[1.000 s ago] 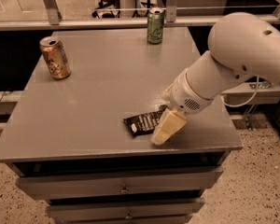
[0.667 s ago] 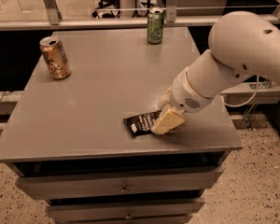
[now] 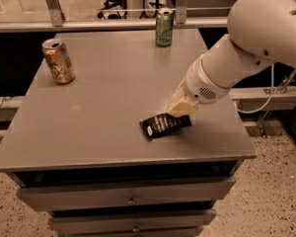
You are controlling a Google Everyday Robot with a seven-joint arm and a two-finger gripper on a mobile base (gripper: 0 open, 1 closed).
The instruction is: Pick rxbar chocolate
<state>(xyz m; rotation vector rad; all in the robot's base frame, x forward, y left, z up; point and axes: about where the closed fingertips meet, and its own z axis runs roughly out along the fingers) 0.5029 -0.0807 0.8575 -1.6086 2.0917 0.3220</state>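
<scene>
The rxbar chocolate (image 3: 164, 125) is a flat black wrapped bar with white lettering, near the front right of the grey cabinet top (image 3: 103, 112). My gripper (image 3: 182, 112) comes down from the white arm on the right. Its cream fingers (image 3: 180, 104) are closed on the bar's right end. The bar is tilted, with its right end raised and its left end low over the top.
An orange drink can (image 3: 58, 60) stands at the back left and a green drink can (image 3: 164, 27) at the back middle. The cabinet has drawers (image 3: 130, 199) below its front edge. A rail and glass lie behind the cabinet.
My gripper has risen and shifted slightly back and right. The bar has moved with it, its right end lifted off the top.
</scene>
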